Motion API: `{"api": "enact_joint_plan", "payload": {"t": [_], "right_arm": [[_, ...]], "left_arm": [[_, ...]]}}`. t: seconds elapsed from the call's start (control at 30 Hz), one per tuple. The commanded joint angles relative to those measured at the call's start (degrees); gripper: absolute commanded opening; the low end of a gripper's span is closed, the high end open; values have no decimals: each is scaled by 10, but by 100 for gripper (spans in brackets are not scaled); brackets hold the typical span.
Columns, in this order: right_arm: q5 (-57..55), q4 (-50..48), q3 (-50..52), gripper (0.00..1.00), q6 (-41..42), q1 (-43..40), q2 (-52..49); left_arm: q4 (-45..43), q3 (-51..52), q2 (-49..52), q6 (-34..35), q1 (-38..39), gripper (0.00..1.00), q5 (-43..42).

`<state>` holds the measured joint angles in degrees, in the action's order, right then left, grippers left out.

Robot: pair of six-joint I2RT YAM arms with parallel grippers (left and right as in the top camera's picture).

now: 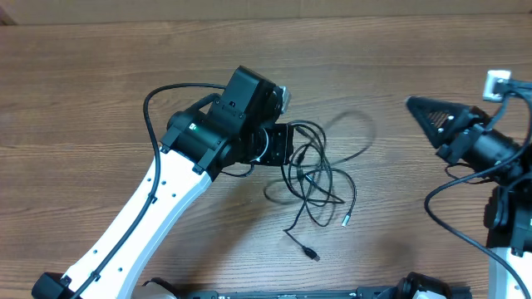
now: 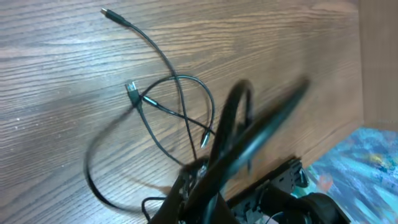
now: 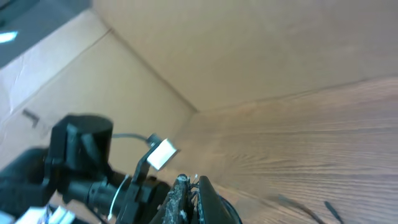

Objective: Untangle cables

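Nearest, at 6 o'clock, one plug (image 1: 313,254) trails from the cables (image 1: 306,176), tangled mid-table (image 1: 100,75). L gripper (image 1: 288,158) at the tangle's 9 o'clock edge, clenched; can't tell if a cable's pinched, wrist view blurred. R gripper (image 1: 414,105) farther, approx 2 o'clock, clamped on nothing, well apart from cables
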<state>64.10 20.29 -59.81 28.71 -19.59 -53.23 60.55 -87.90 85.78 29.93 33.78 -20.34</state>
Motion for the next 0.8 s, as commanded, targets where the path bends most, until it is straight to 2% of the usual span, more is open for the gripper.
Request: {"api": "enact_joint_plan", "payload": {"t": [0.0,0.2,0.27,0.37,0.47,0.57,0.6,0.77], "right_arm": [[-1,-2,-3,4,46,-24,8],[4,0,-3,4,55,-41,7],[28,2,-3,8,24,-41,5],[78,29,-3,26,-62,-41,2],[82,101,-3,50,-153,-40,-2],[82,219,-3,68,-318,-40,-6],[82,271,-3,72,-391,-40,-8],[80,366,-3,75,-539,-40,-9]], "left_arm": [[1,-6,-7,5,4,4,13],[0,-6,-7,5,4,4,12],[-2,-6,-7,3,4,4,12],[-15,-6,-7,-30,4,4,-11],[-39,-6,-7,-97,4,4,-56],[-70,-6,-7,-177,4,4,-118],[-84,-7,-7,-206,4,4,-147],[-113,-9,-7,-254,0,4,-233]]}}
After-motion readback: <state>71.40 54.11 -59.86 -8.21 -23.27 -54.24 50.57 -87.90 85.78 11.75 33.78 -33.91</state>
